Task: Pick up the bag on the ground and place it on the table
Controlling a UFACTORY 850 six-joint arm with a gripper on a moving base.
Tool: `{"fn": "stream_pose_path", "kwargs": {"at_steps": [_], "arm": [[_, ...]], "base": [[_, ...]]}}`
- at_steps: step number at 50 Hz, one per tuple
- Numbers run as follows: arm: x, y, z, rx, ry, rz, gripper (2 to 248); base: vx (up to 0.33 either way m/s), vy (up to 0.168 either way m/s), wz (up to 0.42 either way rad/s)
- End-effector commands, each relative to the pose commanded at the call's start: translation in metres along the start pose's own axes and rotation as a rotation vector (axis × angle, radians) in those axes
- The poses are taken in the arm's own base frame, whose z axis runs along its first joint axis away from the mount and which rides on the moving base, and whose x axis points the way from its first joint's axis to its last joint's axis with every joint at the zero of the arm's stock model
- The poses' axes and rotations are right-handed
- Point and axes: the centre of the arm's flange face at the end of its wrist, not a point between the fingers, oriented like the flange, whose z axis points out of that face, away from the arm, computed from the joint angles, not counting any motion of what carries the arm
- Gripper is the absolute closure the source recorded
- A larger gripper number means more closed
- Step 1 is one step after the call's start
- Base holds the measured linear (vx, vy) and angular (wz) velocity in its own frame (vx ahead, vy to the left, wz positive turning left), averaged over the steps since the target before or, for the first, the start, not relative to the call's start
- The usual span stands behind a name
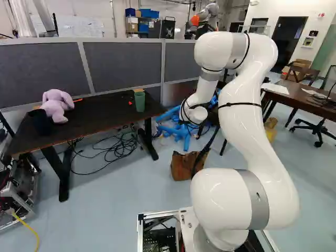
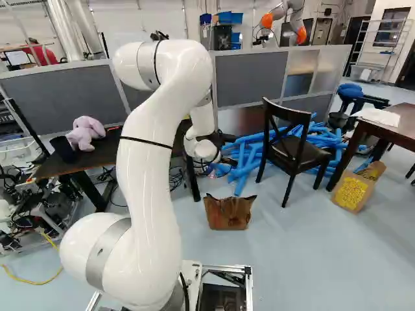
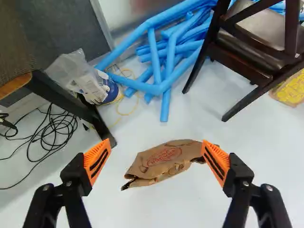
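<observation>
The black gripper with two fingers and orange pads [image 2: 224,151] is open, its fingers standing wide apart, and it holds nothing. It belongs to the big white arm [image 2: 152,168]. To the left of this arm there is a long dark table with a brown edge [image 1: 86,116]. Behind the arm lies a heap of blue foam tubes [image 2: 249,155], and near to it stands a dark wooden chair [image 2: 292,146]. The brown paper bag [image 2: 228,214] is on the floor, in front of the tubes; in the wrist view it appears ahead of the gripper [image 3: 156,159], between its fingers. On the table sits a purple plush toy [image 1: 56,106], and also a green cup [image 1: 139,101].
</observation>
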Motion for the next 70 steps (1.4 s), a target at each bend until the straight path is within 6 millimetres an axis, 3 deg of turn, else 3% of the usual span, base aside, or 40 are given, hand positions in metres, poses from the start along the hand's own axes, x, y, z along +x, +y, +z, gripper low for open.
{"fn": "stream_pose_path", "kwargs": {"at_steps": [26, 70], "arm": [[-0.016, -0.002, 0.043, -0.016, -0.107, 0.038, 3], [-0.054, -0.001, 0.094, -0.067, -0.184, 0.482, 3]], "base": [[0.0, 0.0, 0.0], [0.0, 0.0, 0.0]]}}
